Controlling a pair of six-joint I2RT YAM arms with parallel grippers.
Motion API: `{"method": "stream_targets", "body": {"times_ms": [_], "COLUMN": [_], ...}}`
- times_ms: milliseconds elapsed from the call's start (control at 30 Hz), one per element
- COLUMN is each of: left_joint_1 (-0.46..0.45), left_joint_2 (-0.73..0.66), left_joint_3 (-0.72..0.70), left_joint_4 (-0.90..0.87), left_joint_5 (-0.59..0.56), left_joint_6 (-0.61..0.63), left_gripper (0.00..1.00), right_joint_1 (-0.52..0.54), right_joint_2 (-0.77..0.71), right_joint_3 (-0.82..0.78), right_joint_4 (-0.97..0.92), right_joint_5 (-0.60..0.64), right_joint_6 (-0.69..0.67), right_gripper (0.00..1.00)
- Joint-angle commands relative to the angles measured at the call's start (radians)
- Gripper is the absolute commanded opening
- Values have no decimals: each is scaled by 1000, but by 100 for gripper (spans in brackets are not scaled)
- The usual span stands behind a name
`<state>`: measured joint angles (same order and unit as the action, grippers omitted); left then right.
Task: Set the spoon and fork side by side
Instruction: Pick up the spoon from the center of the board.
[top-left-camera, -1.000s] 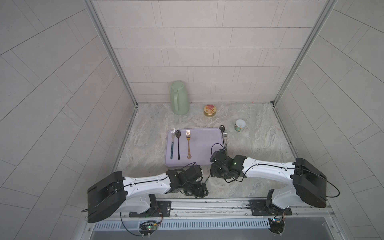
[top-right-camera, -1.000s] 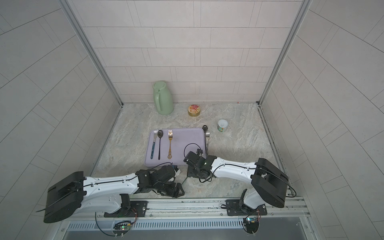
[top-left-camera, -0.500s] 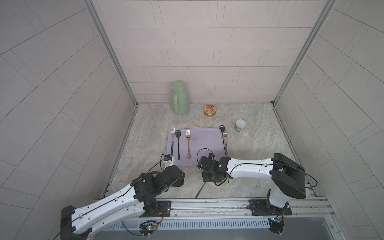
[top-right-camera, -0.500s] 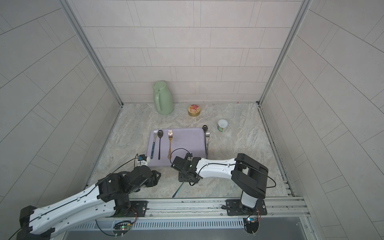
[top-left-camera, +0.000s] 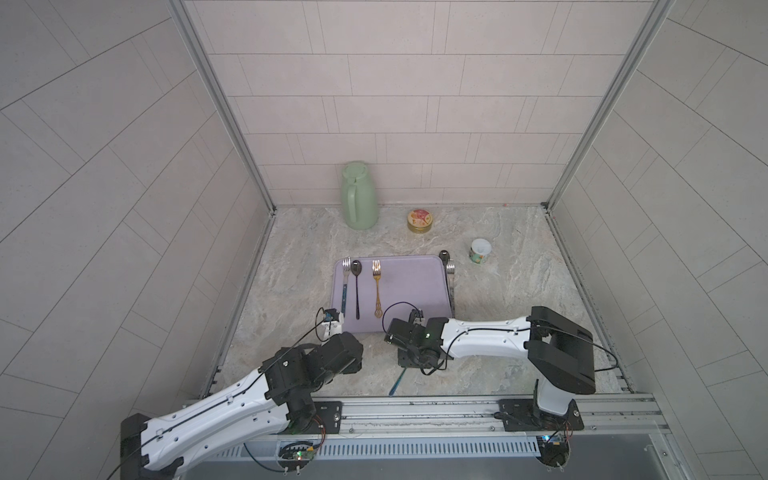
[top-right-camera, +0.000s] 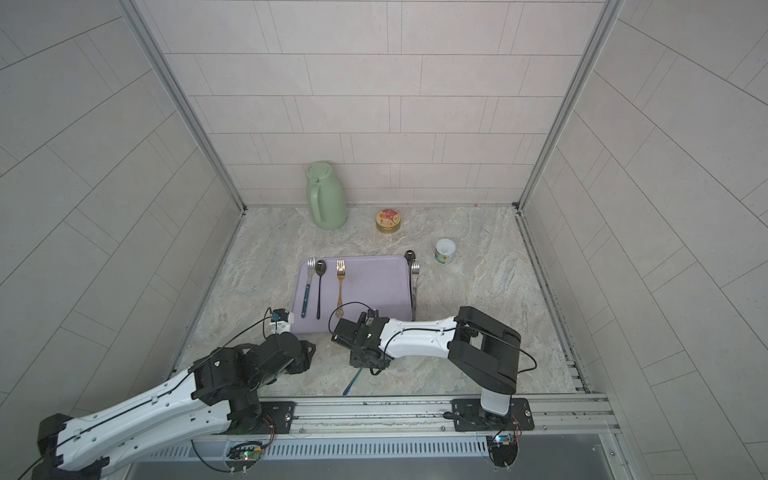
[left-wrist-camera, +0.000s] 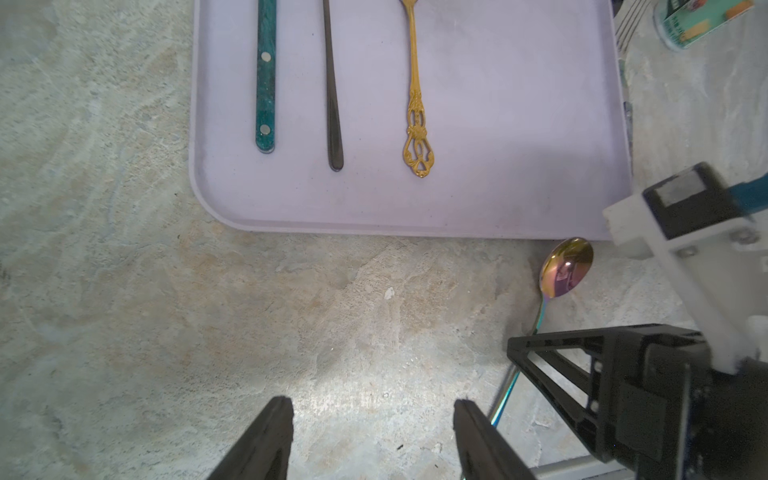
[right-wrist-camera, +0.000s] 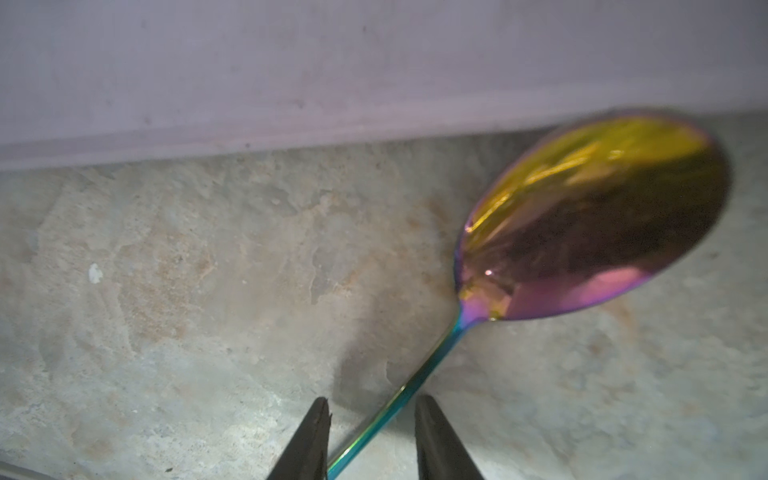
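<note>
Where the tabletop (top-left-camera: 498, 353) fills the lower middle of both top views, the rainbow spoon (top-left-camera: 397, 384) lies below the purple tray (top-left-camera: 415, 291), its thin handle slanting toward the bottom rail. The right claw (top-left-camera: 406, 362) points down over the upper part of that handle and hides the bowl. On the tray's left half a green-handled fork (top-left-camera: 345, 286), a black spoon (top-left-camera: 357, 286) and the gold fork (top-left-camera: 377, 291) lie parallel, heads toward the top of the frame.

From the left wrist, the left claw (left-wrist-camera: 371, 405) hangs over bare tabletop, jaws apart with nothing between them. The rainbow spoon's bowl sits off the tray at its near rim, well apart from the gold fork's ornate handle end; whether bowl and rim touch I cannot tell.

From the right wrist, the right claw's fingertips (right-wrist-camera: 318, 415) stand on either side of the spoon's handle with a gap showing on both sides, so it is not clamped. The bowl is blurred, gold and purple.
</note>
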<state>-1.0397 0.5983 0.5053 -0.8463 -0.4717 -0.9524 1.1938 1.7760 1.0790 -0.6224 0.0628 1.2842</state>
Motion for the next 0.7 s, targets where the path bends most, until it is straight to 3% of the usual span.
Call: {"method": "stream_targets", "body": {"times_ms": [0,233,667], "left_joint_1": [6,5,5], "left_joint_2": [-23,-44,-64], "left_joint_3": [7,1,-16], "left_joint_4": [-11,-4,20], "left_joint_5": [-3,17,54], "left_joint_6": [21,26,41], "left_gripper": [63,62,60], "right_joint_1": [6,4,4], "right_joint_2": [55,97,25], "right_joint_3": [26,82,42], "right_joint_4": [-73,-180,-195], "right_joint_5": [32,60,45], "right_joint_6": [9,-44,-33], "right_gripper": [33,16,6]}}
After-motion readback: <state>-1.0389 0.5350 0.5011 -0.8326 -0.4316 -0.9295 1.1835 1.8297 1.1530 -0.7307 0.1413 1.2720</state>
